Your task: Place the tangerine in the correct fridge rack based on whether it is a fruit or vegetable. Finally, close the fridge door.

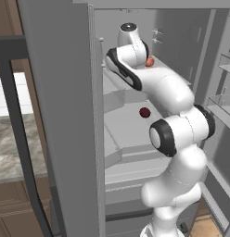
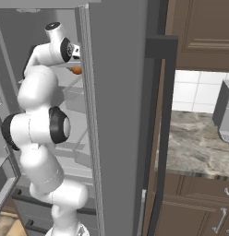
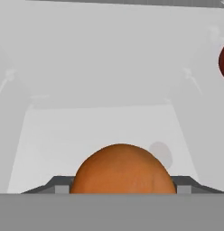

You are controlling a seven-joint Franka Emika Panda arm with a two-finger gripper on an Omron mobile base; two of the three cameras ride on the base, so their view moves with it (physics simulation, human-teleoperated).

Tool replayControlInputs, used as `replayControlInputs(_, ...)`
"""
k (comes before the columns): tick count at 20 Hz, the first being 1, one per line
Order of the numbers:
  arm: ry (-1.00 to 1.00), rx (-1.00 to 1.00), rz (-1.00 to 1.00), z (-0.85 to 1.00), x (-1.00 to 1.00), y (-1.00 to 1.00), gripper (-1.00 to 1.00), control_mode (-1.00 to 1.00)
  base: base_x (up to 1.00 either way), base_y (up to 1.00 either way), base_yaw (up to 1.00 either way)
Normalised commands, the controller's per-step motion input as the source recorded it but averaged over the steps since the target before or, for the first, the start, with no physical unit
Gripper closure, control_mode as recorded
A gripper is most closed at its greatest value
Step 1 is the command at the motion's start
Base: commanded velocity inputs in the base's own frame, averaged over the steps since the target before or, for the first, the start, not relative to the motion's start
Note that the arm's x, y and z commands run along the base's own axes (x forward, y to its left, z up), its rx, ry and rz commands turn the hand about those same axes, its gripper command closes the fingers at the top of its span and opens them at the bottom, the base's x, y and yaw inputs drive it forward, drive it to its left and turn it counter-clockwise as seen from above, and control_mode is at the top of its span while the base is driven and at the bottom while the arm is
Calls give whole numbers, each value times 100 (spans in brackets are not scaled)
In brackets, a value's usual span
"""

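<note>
Hand view: I see the tangerine (image 3: 122,169) seated low between the two dark tips of my hand (image 3: 122,188), which is closed around it. Ahead lies a pale rack (image 3: 100,128) with a faint round shadow just past the fruit; I judge the tangerine is held just above that surface, not yet resting on it. Left base view puts the tangerine (image 1: 150,61) at the top rack (image 1: 175,69), with a dark red fruit (image 1: 144,112) on the shelf below. Current step: placement on the rack. Next I must lower, release, withdraw the arm clear of the fridge, then swing the door (image 1: 61,115) shut.
</note>
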Motion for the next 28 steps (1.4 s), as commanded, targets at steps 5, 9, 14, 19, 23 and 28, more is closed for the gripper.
replayControlInputs(5, 0, 0, 0, -32, 81, 0, 100, -100, 0, 0, 0)
replayControlInputs(9, 0, 0, 0, -29, 58, 0, 100, -100, 0, 0, 0)
replayControlInputs(14, -5, -1, 1, -32, 7, 0, -100, -100, 0, 0, 0)
replayControlInputs(19, -15, 0, 0, -1, -15, -6, -100, -100, 0, 0, 0)
replayControlInputs(23, -32, 0, 1, 0, -71, -4, -100, -100, 0, 0, 0)
replayControlInputs(28, -27, 0, 1, 0, -95, -7, -100, -100, 0, 0, 0)
